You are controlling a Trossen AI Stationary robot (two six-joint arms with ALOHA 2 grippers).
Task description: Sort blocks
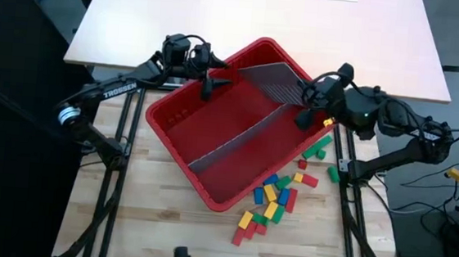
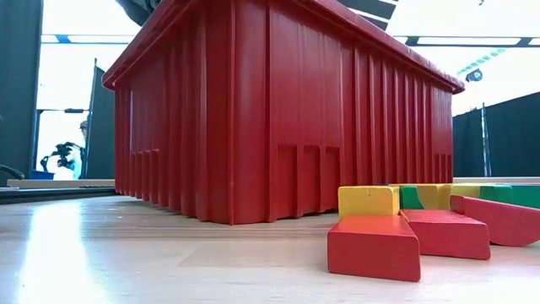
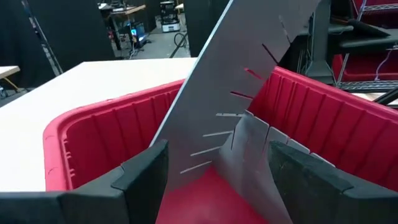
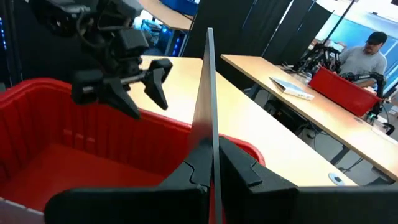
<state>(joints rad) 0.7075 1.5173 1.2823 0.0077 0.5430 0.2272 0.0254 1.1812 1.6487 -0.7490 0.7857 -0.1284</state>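
Observation:
Many small red, green, blue and yellow blocks [image 1: 277,196] lie on the wooden table to the right of the big red bin [image 1: 173,112]; the low view shows some of the blocks [image 2: 375,245] close up. My right gripper [image 1: 304,114] reaches over the bin's right rim and is shut on a grey slotted panel [image 1: 273,78]. My left gripper [image 1: 210,84] hangs open over the bin's far left rim, facing that panel [image 3: 211,93] without touching it. A long grey divider [image 1: 237,137] stands across the bin's floor. My right gripper pinches the grey slotted panel between its two fingers at the panel's near edge [image 4: 211,134], which I see edge-on. The fingers come from the table's right side, slanting down. The panel stands on edge and tilted inside the bin's far corner.
The bin sits turned at an angle on the wooden table. Beyond it lies a pale tabletop [image 1: 263,16]. Both arms' black frames [image 1: 116,161] run along the table's left and right sides. A person [image 4: 367,56] sits at a far bench in the room.

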